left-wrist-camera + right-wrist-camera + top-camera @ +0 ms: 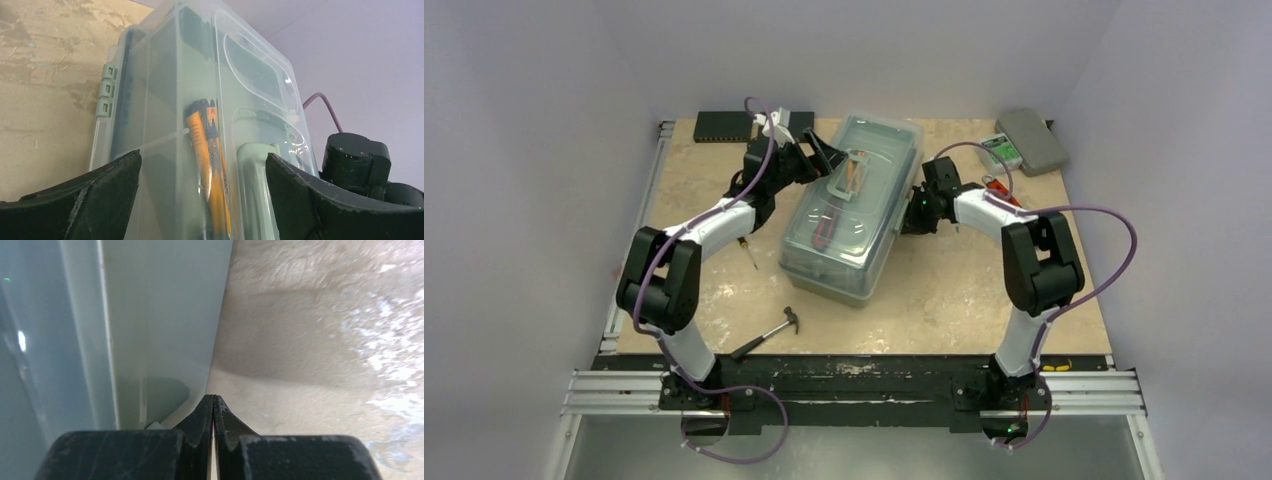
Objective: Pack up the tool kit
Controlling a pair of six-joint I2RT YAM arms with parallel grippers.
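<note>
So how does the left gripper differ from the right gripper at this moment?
The left gripper stands wide open; the right gripper is shut, its fingers pressed together. The left gripper faces the translucent lid of the toolbox; the right gripper points low along the box's side wall, near the table. Both are close to the toolbox and hold nothing.

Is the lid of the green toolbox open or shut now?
Shut. The translucent lid lies flat on the toolbox base, with tools showing through it.
</note>
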